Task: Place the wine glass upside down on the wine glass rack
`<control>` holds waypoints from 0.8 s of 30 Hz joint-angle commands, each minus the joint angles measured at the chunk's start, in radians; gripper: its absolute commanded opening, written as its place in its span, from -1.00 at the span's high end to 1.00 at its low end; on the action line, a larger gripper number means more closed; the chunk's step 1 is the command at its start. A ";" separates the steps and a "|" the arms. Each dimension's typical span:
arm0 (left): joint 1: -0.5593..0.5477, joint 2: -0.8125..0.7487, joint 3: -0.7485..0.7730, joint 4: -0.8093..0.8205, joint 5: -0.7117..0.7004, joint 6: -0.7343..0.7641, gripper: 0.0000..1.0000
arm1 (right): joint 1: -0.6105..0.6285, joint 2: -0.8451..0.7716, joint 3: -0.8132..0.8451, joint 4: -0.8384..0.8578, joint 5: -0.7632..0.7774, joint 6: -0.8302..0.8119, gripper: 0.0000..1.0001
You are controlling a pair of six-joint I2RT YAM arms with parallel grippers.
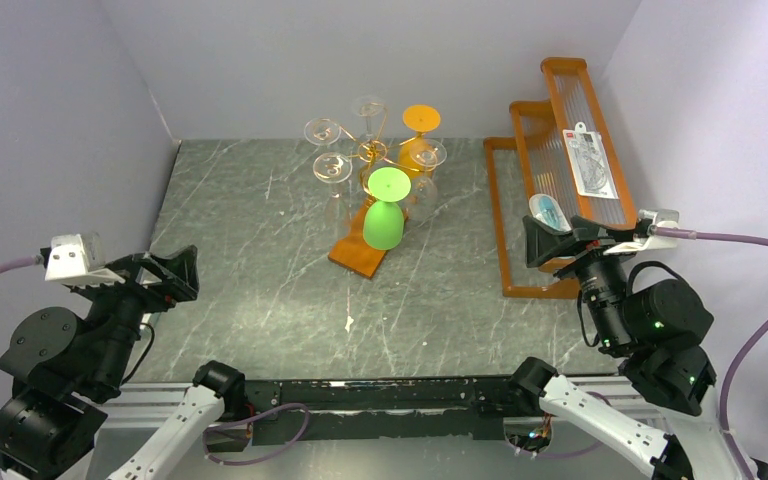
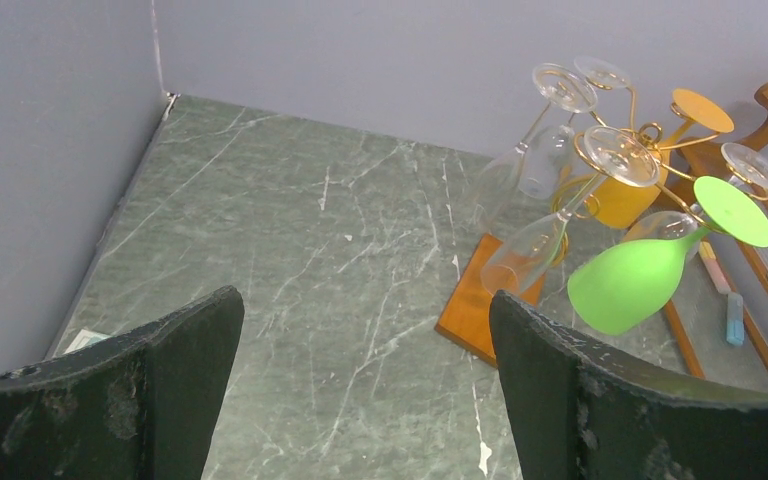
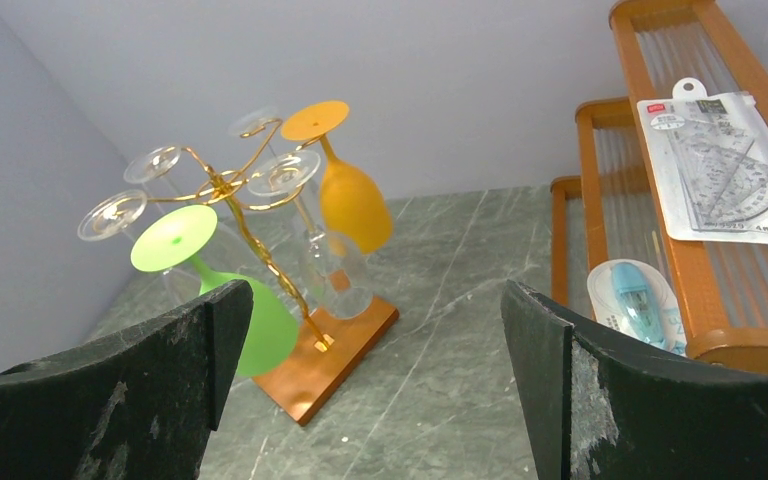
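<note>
Nearest, at the bottom left of the overhead view: black left end effector (image 1: 175,277), fingers spread wide, nothing between them, raised over the near left part of the surface. Opposite, at right of centre: black right end effector (image 1: 542,245), likewise spread wide and holding nothing, just in front of the lower step of the shelf.

Below both: grey-green marbled surface (image 1: 260,260), enclosed by pale grey walls.

Upper centre of the frame: copper-gold wire rack with curled arms (image 1: 370,152) on a flat orange-brown wooden base (image 1: 358,257), standing well apart from either end effector. On the arm closest to the camera: opaque green wine glass (image 1: 384,225), hung upside down, round foot on top, bowl dangling just above the base. On a rear arm: opaque orange wine glass (image 1: 421,119), also inverted. On the remaining arms: four clear wine glasses (image 1: 332,167), feet uppermost.

Upper right: orange stepped wooden shelf (image 1: 520,180) against the right wall. On its top step: flat clear packet of drawing tools (image 1: 592,160). On a lower step: small white-and-blue oval item (image 1: 548,212), exact kind not discernible.
</note>
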 commanded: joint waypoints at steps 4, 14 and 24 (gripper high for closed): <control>0.003 -0.008 -0.014 0.022 0.002 -0.001 -0.94 | -0.002 -0.015 -0.019 0.010 -0.004 0.004 -1.00; 0.003 0.002 -0.021 -0.003 -0.032 -0.025 -0.94 | -0.002 -0.003 -0.039 0.020 -0.003 0.015 -1.00; 0.003 0.000 -0.018 0.006 -0.013 -0.023 -0.94 | -0.002 -0.003 -0.019 0.010 -0.027 -0.006 -1.00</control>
